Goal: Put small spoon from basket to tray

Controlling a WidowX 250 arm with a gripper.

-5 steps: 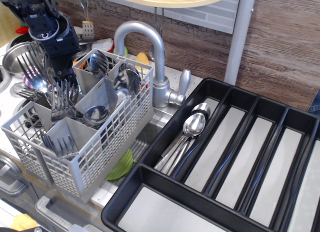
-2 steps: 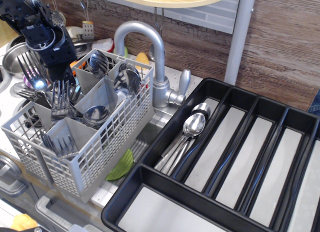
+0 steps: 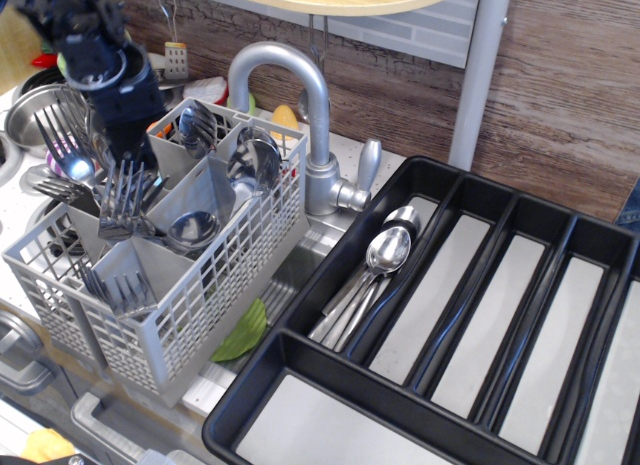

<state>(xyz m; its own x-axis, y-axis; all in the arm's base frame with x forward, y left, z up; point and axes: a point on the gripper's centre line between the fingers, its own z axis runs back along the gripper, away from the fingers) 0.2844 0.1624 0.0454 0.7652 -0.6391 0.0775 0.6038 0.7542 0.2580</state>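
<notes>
The light grey basket point(image 3: 215, 295) stands at the left beside the tap. It holds forks point(image 3: 123, 197) and several spoons. A spoon bowl point(image 3: 194, 226) shows in a middle compartment, a wide one point(image 3: 254, 161) at the back, and more point(image 3: 197, 125) at the far back; I cannot tell which is the small spoon. My gripper point(image 3: 133, 153) reaches down at the basket's back left corner, above the forks. Its dark fingertips are hard to make out. The black tray point(image 3: 300, 380) fills the right side, with spoons point(image 3: 387, 250) lying in its leftmost long compartment.
A curved steel tap point(image 3: 300, 95) rises between basket and tray. Steel pots point(image 3: 35, 110) stand behind the basket at the left. A green thing point(image 3: 240, 335) lies between the basket's right side and the tray. A wooden shelf hangs above.
My gripper swung a little left and up, then back to the right and tilted, staying over the basket's back left corner. The forks below it shifted slightly. The tray is unchanged.
</notes>
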